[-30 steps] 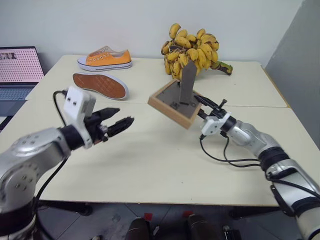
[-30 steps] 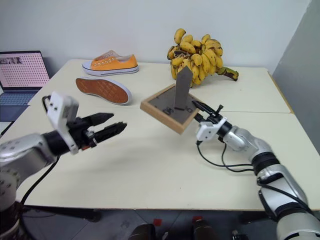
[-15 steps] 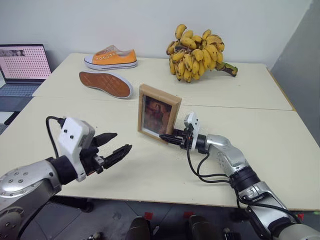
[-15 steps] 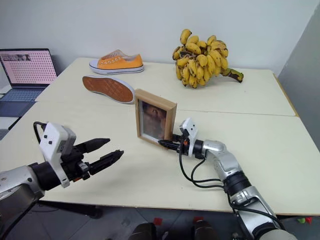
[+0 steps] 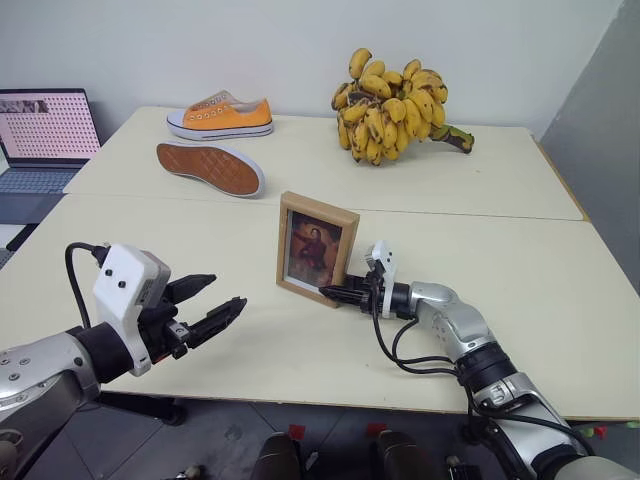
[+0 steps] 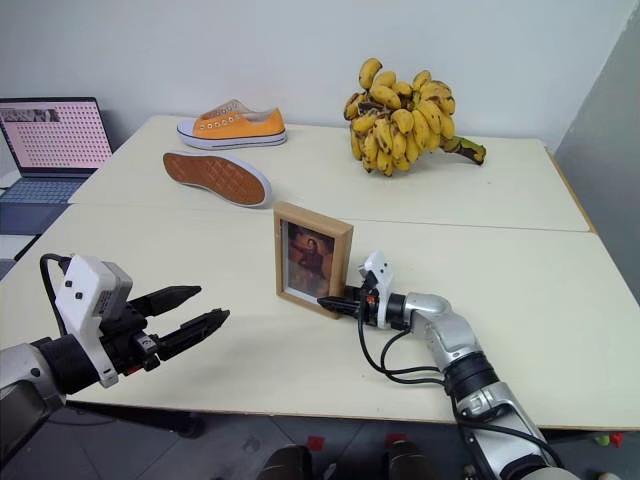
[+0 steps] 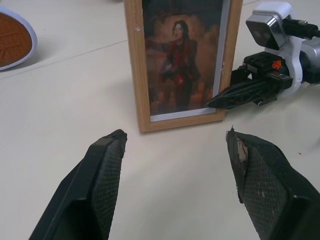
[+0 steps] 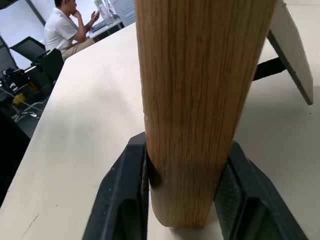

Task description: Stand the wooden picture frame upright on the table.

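The wooden picture frame [image 5: 317,249] stands upright near the middle of the cream table [image 5: 480,240], its portrait turned toward me. Behind it in the right wrist view, its stand flap [image 8: 292,50] leans out to the tabletop. My right gripper [image 5: 335,294] lies low on the table at the frame's lower right corner. It is shut on that edge, with one black finger [image 8: 127,190] against each face of the wood. My left gripper [image 5: 228,290] hovers open and empty off the frame's front left, its fingers [image 7: 107,165] spread wide and apart from the frame [image 7: 182,65].
A big bunch of bananas [image 5: 395,100] sits at the back of the table. An orange shoe [image 5: 220,115] stands back left, with a second shoe [image 5: 210,168] lying sole-up in front of it. A laptop [image 5: 40,140] is at the far left. A seated person [image 8: 62,25] is far off.
The frame went from tilted with its dark back up, in my right gripper, to standing upright with the portrait facing me. My left gripper drew back and lower. The camera view shifted.
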Motion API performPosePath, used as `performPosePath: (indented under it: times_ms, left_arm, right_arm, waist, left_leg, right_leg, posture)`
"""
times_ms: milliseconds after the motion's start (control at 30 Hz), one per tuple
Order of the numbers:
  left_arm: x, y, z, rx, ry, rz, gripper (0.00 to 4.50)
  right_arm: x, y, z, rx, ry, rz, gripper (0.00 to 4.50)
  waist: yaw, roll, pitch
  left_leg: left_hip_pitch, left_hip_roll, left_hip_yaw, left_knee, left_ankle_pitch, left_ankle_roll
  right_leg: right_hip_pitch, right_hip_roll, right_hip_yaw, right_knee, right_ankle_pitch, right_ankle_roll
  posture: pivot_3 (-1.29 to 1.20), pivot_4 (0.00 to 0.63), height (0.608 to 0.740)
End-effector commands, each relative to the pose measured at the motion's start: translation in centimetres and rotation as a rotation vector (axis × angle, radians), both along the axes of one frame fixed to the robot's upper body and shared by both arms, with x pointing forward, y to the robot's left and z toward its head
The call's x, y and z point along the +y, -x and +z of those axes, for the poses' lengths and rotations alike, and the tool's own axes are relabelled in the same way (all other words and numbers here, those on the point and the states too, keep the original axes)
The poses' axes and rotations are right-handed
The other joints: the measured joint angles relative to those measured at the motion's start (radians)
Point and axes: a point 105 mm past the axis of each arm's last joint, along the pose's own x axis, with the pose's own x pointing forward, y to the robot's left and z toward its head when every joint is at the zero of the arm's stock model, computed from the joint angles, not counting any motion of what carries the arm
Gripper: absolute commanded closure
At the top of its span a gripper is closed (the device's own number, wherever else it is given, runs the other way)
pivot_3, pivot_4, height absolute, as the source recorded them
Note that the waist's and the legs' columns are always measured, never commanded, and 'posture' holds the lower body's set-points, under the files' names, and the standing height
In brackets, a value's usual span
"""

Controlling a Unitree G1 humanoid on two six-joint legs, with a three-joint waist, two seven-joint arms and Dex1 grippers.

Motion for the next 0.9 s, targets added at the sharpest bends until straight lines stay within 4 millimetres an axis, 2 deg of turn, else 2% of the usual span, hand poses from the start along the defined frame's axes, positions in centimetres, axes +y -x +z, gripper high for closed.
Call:
performPosePath:
  times_ms: [33, 67, 200, 333, 400, 500, 567, 700, 733, 833, 900]
  left_arm:
    - [-0.4, -0.5, 1.5, -0.071, 0.01, -0.014, 1.05]
    - [-0.5, -0.7, 1.7, -0.089, 0.017, -0.007, 1.05]
    - [-1.4, -1.5, 2.2, -0.162, 0.059, -0.007, 1.05]
    - [-2.5, -1.8, 1.9, -0.174, 0.096, -0.058, 1.05]
    - [-2.9, -2.2, 1.9, -0.189, 0.117, -0.079, 1.05]
    - [-3.1, -2.9, 1.6, -0.188, 0.126, -0.101, 1.05]
    - [-3.2, -3.3, 1.4, -0.182, 0.129, -0.113, 1.05]
    - [-3.4, -4.1, 1.4, -0.178, 0.154, -0.141, 1.05]
    - [-3.5, -4.2, 1.4, -0.178, 0.157, -0.149, 1.05]
    - [-3.7, -4.6, 1.7, -0.167, 0.178, -0.182, 1.05]
    - [-3.7, -4.6, 2.0, -0.171, 0.181, -0.193, 1.05]
  right_arm:
    - [-0.3, -0.4, 0.9, -0.062, 0.01, -0.023, 1.63]
    - [-0.3, -0.4, 0.9, -0.074, 0.017, -0.025, 1.48]
    - [-1.3, -0.1, 1.0, -0.119, 0.078, -0.032, 1.48]
    - [-4.0, 1.1, 0.6, -0.166, 0.186, -0.005, 1.48]
    - [-5.9, 1.9, 0.5, -0.18, 0.258, -0.004, 1.48]
    - [-8.3, 3.3, 1.2, -0.193, 0.319, 0.009, 1.48]
    - [-9.2, 4.1, 1.8, -0.205, 0.339, 0.011, 1.48]
    - [-10.8, 4.8, 5.6, -0.263, 0.324, -0.041, 1.48]
    - [-10.8, 4.8, 6.4, -0.273, 0.313, -0.054, 1.48]
    - [-10.3, 4.8, 10.6, -0.326, 0.223, -0.107, 1.48]
    - [-9.9, 4.9, 11.7, -0.318, 0.185, -0.118, 1.48]
  waist:
    - [0.0, 0.0, 0.0]
    - [0.0, 0.0, 0.0]
    - [0.0, 0.0, 0.0]
    - [0.006, 0.0, 0.0]
    - [0.011, 0.0, 0.0]
    - [0.012, 0.001, 0.0]
    - [0.011, 0.001, 0.0]
    - [0.003, 0.001, 0.001]
    - [0.002, 0.001, 0.001]
    - [0.001, 0.001, 0.001]
    - [0.001, 0.001, 0.001]
  left_leg:
    - [0.0, 0.0, 0.0, 0.0, 0.0, 0.0]
    - [0.0, 0.0, 0.0, 0.0, 0.0, 0.0]
    - [0.0, 0.0, 0.001, -0.001, 0.0, 0.0]
    - [-0.001, 0.0, 0.001, -0.001, 0.0, 0.0]
    - [-0.001, -0.001, 0.001, -0.001, 0.0, 0.0]
    - [-0.001, 0.0, 0.001, -0.001, 0.0, 0.0]
    - [-0.001, 0.0, 0.001, -0.001, 0.0, 0.0]
    - [-0.001, 0.0, 0.001, -0.001, 0.0, 0.0]
    - [-0.001, 0.0, 0.001, -0.001, 0.0, 0.0]
    - [-0.001, 0.0, 0.001, -0.001, 0.0, 0.0]
    - [-0.001, 0.0, 0.001, -0.001, 0.0, 0.0]
  right_leg:
    - [0.0, 0.0, 0.0, 0.0, 0.0, 0.0]
    - [0.0, 0.0, 0.0, 0.0, 0.0, 0.0]
    - [0.0, 0.0, 0.001, -0.001, 0.0, 0.0]
    - [0.0, 0.0, 0.0, -0.002, 0.0, 0.0]
    - [0.0, 0.0, 0.0, -0.003, 0.0, 0.0]
    - [0.0, 0.0, 0.001, -0.003, 0.0, 0.0]
    - [0.0, 0.0, 0.001, -0.003, 0.0, 0.0]
    - [0.0, 0.0, 0.002, -0.003, 0.0, 0.0]
    - [0.0, 0.0, 0.002, -0.003, 0.0, 0.0]
    - [0.0, 0.0, 0.002, -0.003, 0.0, 0.0]
    - [0.0, 0.0, 0.002, -0.003, 0.0, 0.0]
  posture:
    - [0.0, 0.15, 0.74]
    - [0.0, 0.15, 0.74]
    - [0.0, 0.15, 0.74]
    - [0.0, 0.15, 0.74]
    - [0.0, 0.15, 0.74]
    - [0.0, 0.15, 0.74]
    - [0.0, 0.15, 0.74]
    - [0.0, 0.15, 0.74]
    - [0.0, 0.15, 0.74]
    - [0.0, 0.15, 0.74]
    - [0.0, 0.15, 0.74]
